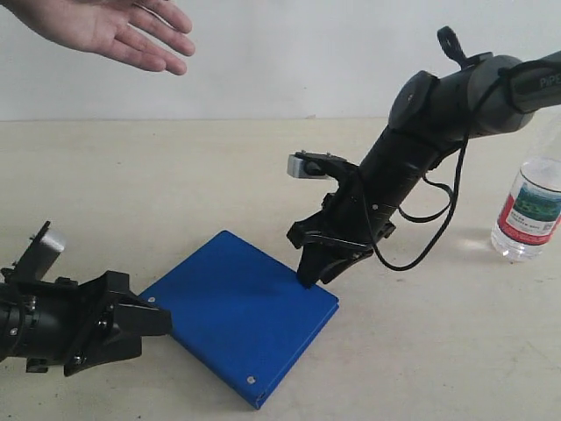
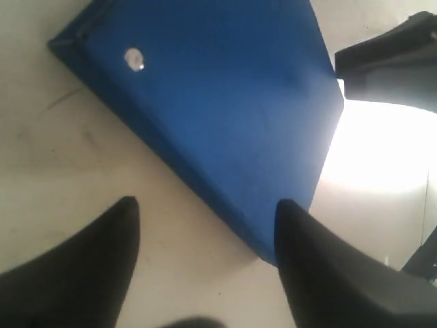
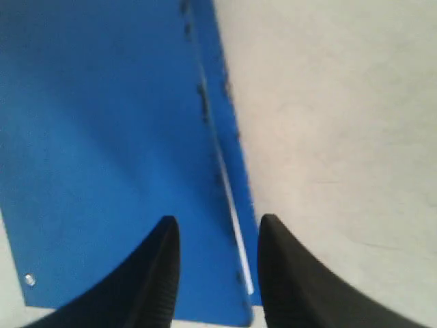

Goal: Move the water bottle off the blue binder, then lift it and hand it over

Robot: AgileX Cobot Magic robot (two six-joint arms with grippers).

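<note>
Both hung released: left gripper beside the blue binder, right gripper over its edge. The water bottle stood off it, by the right edge of the table; a shallow pinch might drop the binder.

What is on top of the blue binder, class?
Nothing rests on the blue binder; only the right hand hangs over its edge. The water bottle stands on the table, apart. Its inside is covered.
</note>
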